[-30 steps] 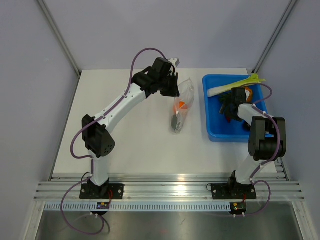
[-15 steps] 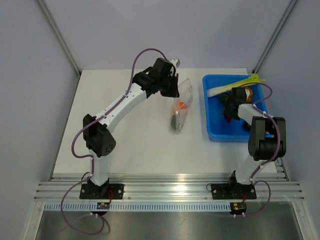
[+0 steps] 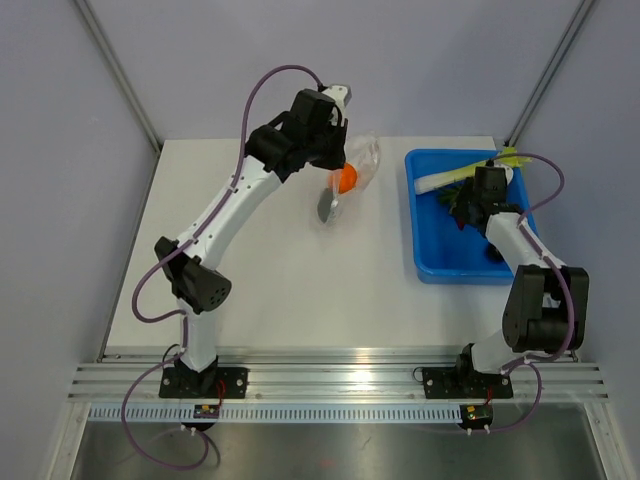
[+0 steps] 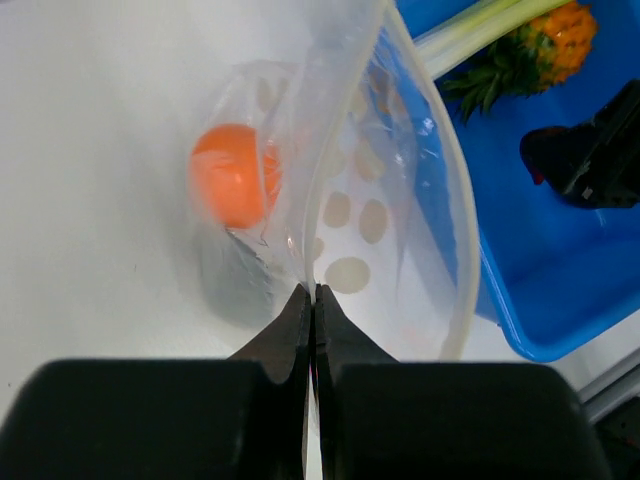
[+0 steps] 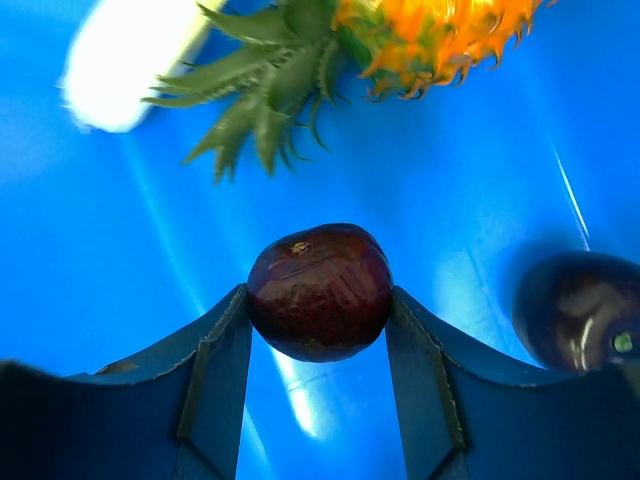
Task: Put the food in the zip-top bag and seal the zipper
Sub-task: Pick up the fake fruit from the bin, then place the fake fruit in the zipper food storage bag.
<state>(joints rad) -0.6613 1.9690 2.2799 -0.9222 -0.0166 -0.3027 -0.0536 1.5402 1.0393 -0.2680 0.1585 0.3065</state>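
My left gripper [image 4: 313, 292] is shut on the mouth edge of the clear zip-top bag [image 4: 400, 170] and holds it lifted off the table [image 3: 345, 178]. Inside the bag lie a small orange piece [image 4: 233, 187] and a dark piece [image 4: 232, 285]. My right gripper [image 5: 320, 310] is shut on a dark red round fruit [image 5: 320, 290] above the floor of the blue bin [image 3: 430, 255]. The pineapple [image 5: 420, 30] lies in the bin just beyond it. A second dark round piece [image 5: 575, 305] sits at the right. The zipper strip is not clearly visible.
A long white and green leek-like piece [image 3: 465, 172] lies across the far part of the bin. The bin stands at the right of the white table [image 3: 260, 290]. Grey walls and frame posts enclose the table's back and sides.
My left gripper has lifted the bag up and back-left off the table. My right gripper has moved up, now holding the dark round fruit.
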